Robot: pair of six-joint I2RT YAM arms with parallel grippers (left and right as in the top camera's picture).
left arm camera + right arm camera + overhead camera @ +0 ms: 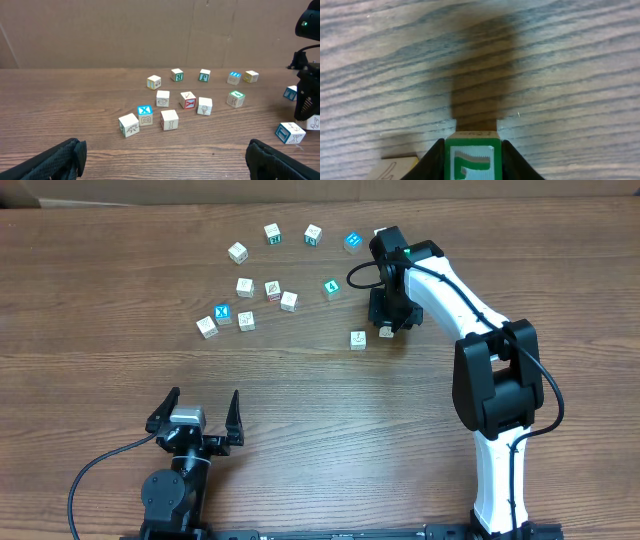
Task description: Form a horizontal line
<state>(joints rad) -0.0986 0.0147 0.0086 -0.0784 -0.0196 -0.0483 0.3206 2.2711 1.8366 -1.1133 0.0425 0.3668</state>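
While the white-and-black right arm reaches over the brown wood-grain table [120, 300], its right pincer [386, 328] stands over the near end of the horizontal line [358, 338], at this point a short row of two small whitish letter cubes towards the right of the tabletop. The pincer is pinching the row's right-hand member, a small cube with a green-and-white printed face [472, 161]. The right wrist view shows the black fingers [436, 161] pressed flat against both of its sides. The row's other member, a pale cube with faint markings [395, 169], sits just outside the pincer's left finger, beside the held cube and level with it. The two cubes do not touch, as the finger stands between them. The loose scattered letter cubes [245, 286], among them one with a bright blue face [223, 312] and one with a teal face [330, 287], lie farther back and to the left, well apart from the row. The left pincer [205, 394] rests at the near edge of the table, its fingers spread wide with nothing between them. A plain brown cardboard wall [150, 30] closes off the far side.
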